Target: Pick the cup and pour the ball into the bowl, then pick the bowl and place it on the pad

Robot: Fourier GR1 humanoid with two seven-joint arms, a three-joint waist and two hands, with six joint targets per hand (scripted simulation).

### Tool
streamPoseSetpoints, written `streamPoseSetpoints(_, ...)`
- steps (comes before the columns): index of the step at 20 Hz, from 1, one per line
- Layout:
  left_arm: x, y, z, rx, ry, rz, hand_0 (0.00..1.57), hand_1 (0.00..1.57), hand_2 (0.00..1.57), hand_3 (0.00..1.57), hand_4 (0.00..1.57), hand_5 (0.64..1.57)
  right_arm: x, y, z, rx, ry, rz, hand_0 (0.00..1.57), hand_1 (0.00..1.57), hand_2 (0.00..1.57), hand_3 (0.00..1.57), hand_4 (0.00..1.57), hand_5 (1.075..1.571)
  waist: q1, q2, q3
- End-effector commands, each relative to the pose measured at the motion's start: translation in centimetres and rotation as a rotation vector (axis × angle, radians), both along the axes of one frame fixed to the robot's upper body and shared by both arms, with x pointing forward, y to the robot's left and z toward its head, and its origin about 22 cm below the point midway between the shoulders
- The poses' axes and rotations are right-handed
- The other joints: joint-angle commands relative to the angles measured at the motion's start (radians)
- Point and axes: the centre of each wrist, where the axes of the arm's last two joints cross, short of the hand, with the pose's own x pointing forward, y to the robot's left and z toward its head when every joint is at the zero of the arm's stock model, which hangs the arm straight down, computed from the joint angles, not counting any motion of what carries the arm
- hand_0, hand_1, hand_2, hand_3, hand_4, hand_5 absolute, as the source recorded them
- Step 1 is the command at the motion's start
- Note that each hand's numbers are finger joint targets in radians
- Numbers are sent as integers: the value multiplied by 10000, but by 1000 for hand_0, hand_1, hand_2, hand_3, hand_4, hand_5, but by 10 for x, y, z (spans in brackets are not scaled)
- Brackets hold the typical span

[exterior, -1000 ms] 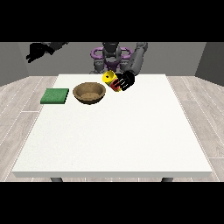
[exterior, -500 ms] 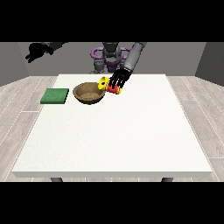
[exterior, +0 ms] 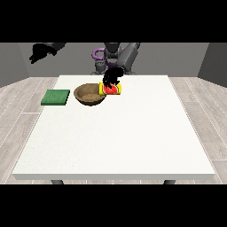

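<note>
A yellow cup with a red band (exterior: 111, 89) is tipped on its side, its mouth toward the brown bowl (exterior: 90, 95) just to its left. The black hand at the view's right (exterior: 112, 76) is curled over the cup from above and holds it at the bowl's right rim. I cannot make out the ball. A green pad (exterior: 56, 97) lies flat on the table left of the bowl. The hand at the view's left (exterior: 39, 53) hangs raised far off the table's left side, fingers curled, holding nothing.
The white table (exterior: 119, 133) stretches wide toward the camera. The robot's grey torso (exterior: 114, 57) stands behind its far edge. Wooden floor surrounds the table.
The hand with the cup has moved left toward the bowl and tipped the cup further onto its side. The other hand has stayed raised.
</note>
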Motion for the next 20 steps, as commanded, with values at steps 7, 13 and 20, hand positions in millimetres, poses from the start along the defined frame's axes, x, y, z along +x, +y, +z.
streamPoseSetpoints(7, -12, -38, 2, 3992, -823, -134, 1525, 1525, 1571, 1571, 1503, 1177, 22, 21, 16, -46, -286, 529, 0, 0, 348, 616, 580, 1565, -591, 442, -11)
streamPoseSetpoints(13, -13, -51, 12, 5023, -1114, -73, 1526, 1526, 1571, 1571, 1478, 1209, 16, 23, -2, 193, -254, 390, 0, 0, 363, 647, 583, 1564, -355, 264, -18)
streamPoseSetpoints(20, -30, -81, 26, 5075, -815, -598, 1527, 1527, 1571, 1571, 1490, 1207, 11, 15, -23, 199, 457, 85, 0, 0, 338, 598, 576, 1563, 35, -403, -18)
